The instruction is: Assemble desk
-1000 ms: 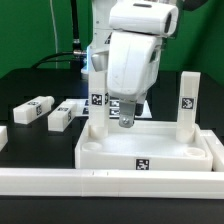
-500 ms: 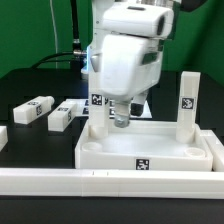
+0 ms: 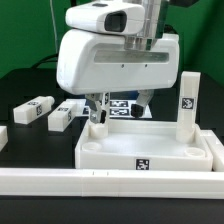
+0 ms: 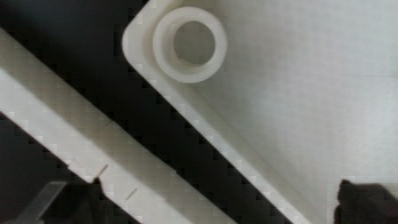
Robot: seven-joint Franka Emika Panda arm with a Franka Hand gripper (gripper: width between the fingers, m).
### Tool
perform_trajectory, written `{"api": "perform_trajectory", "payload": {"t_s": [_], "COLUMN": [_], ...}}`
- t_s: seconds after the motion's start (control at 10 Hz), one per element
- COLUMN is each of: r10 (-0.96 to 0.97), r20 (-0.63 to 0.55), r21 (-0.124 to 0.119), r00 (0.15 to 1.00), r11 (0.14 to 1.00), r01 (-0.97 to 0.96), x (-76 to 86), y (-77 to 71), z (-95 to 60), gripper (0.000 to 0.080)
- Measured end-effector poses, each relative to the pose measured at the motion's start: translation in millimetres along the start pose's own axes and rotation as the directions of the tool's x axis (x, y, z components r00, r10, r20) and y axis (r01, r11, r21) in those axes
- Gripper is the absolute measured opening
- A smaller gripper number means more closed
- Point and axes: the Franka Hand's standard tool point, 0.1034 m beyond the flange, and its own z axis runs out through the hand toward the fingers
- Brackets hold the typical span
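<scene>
I'm hanging over the near side of the desk top [image 3: 110, 158], with my gripper [image 3: 118, 108] above its tray. An upright leg [image 3: 187, 104] stands in the far corner on the exterior view's right. Off to the exterior view's left, a loose leg [image 3: 35, 110] and a second loose leg [image 3: 61, 118] lie side by side on the table [image 3: 30, 85]. The rail [image 3: 60, 182] runs along in front of the desk top. A corner socket [image 4: 191, 42] lies right under my wrist.

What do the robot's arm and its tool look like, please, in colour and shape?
The arm wears glossy white, rounded shells, with a dark section behind its upper part. A broad white boxy housing sits at the wrist. Beneath it the tool has two short dark fingers, one with a paler grey tip. No markings can be made out.
</scene>
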Motion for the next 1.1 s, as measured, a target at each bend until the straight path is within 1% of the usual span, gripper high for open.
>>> {"api": "perform_trajectory", "payload": {"t_s": [0.1, 0.2, 0.3, 0.4, 0.5, 0.6, 0.7, 0.9, 1.0, 1.1], "r10": [0.059, 0.122, 0.131, 0.096, 0.123, 0.161, 0.158, 0.192, 0.264, 0.376], "r20": [0.003, 0.029, 0.033, 0.025, 0.02, 0.027, 0.026, 0.029, 0.042, 0.097], "r21": [0.015, 0.056, 0.055, 0.057, 0.072, 0.067, 0.069, 0.068, 0.074, 0.1], "r00": [0.998, 0.992, 0.991, 0.995, 0.992, 0.987, 0.987, 0.981, 0.964, 0.922], "r11": [0.998, 0.991, 0.99, 0.994, 0.99, 0.984, 0.985, 0.979, 0.961, 0.918], "r01": [-0.059, -0.124, -0.133, -0.097, -0.124, -0.162, -0.16, -0.194, -0.266, -0.385], "x": [-3.3, -20.8, -35.3, -53.5, -71.8, -72.1, -69.9, -71.1, -72.4, -81.7], "y": [1.6, 17.8, 35.0, 51.4, 66.1, 66.8, 64.1, 64.9, 64.2, 67.9], "z": [0.0, -0.8, 0.8, 5.3, 8.3, 8.7, 8.9, 9.5, 10.4, 12.3], "gripper": [0.0649, 0.0649, 0.0649, 0.0649, 0.0649, 0.0649, 0.0649, 0.0649, 0.0649, 0.0649]}}
